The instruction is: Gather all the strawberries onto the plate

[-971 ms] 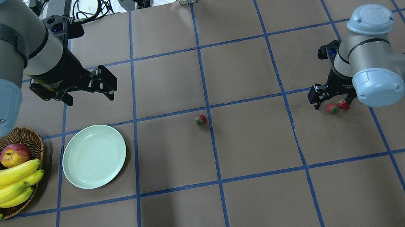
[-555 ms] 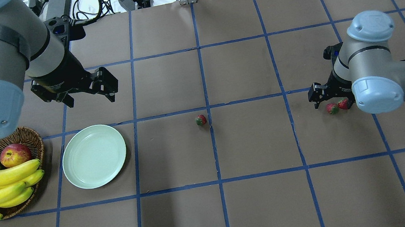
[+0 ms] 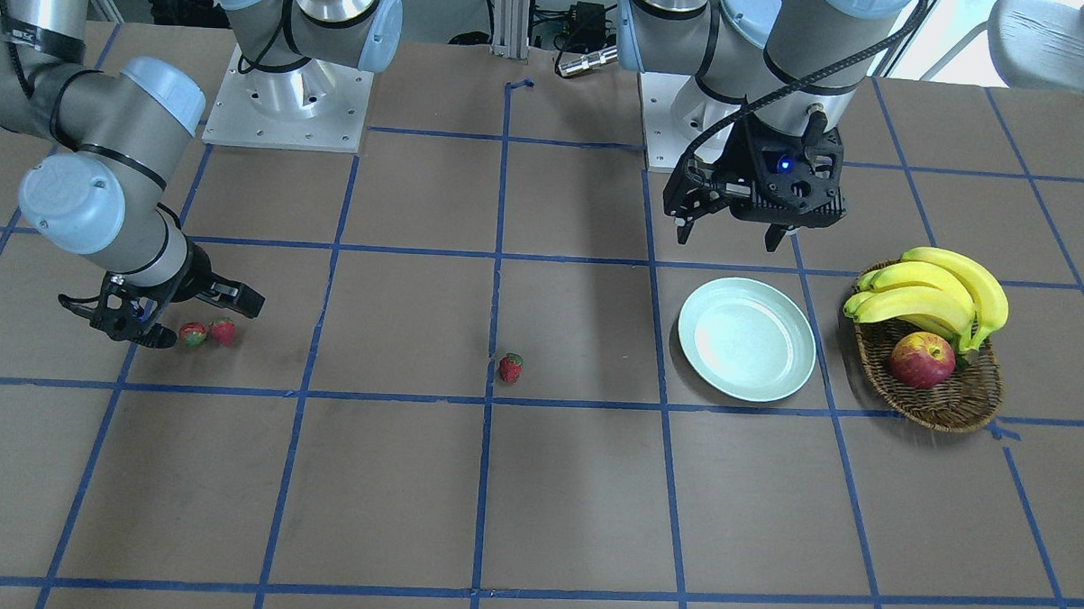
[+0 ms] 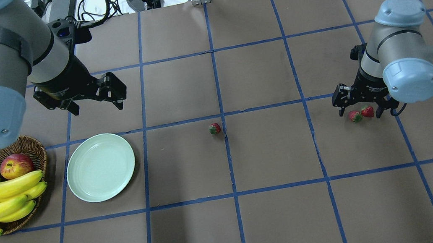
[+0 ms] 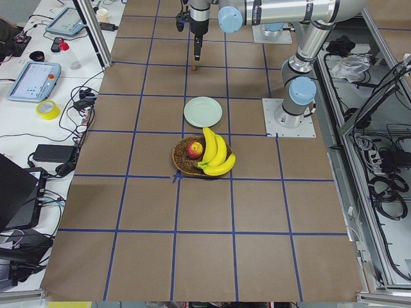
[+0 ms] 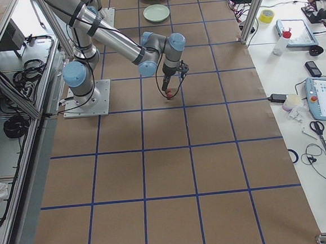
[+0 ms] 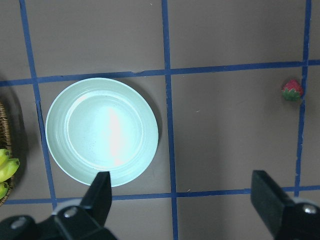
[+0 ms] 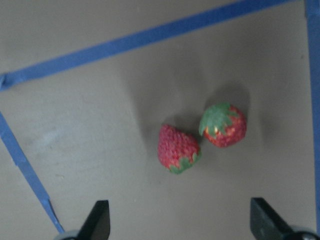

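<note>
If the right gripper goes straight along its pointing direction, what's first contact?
Probably the two touching strawberries, lying between the open fingers of the right gripper. The fingers would likely reach the table on either side; the remaining height is hard to judge.

A wicker basket (image 4: 33,145) near the table's (image 4: 271,152) left edge holds bananas (image 4: 9,186) and an apple (image 4: 16,165). Blue tape lines (image 4: 216,75) cross the tabletop.
</note>
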Controlling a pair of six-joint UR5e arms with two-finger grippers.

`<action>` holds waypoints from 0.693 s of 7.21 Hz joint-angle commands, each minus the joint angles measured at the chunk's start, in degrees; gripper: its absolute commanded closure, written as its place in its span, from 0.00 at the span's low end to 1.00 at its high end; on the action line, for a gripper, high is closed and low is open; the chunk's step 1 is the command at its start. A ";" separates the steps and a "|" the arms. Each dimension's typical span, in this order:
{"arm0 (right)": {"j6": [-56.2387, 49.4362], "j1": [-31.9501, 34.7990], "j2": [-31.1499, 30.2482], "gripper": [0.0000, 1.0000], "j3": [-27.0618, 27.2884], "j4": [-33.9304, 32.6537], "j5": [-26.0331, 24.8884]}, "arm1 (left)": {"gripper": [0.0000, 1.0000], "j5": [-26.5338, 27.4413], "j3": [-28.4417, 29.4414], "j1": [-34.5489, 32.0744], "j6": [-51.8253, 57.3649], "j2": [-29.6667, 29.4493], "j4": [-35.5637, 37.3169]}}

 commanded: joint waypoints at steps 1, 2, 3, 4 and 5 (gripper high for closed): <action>8.46 -2.32 -0.01 0.00 -1.15 1.54 0.66 | 0.00 -0.09 0.04 -0.11 0.00 -0.07 0.00; 12.17 -2.33 0.17 0.00 -0.45 -4.75 0.05 | 0.00 -0.09 0.04 -0.11 0.00 -0.07 0.09; 19.69 -2.33 0.26 0.08 0.51 -6.47 0.13 | 0.00 -0.09 -0.05 -0.11 0.00 -0.07 0.09; 24.90 -2.33 0.26 0.11 1.39 -7.10 0.74 | 0.00 -0.09 -0.05 -0.11 0.00 -0.07 0.00; 25.38 -2.24 0.34 0.08 2.10 -8.15 0.83 | 0.00 -0.09 -0.40 -0.11 0.00 -0.07 0.09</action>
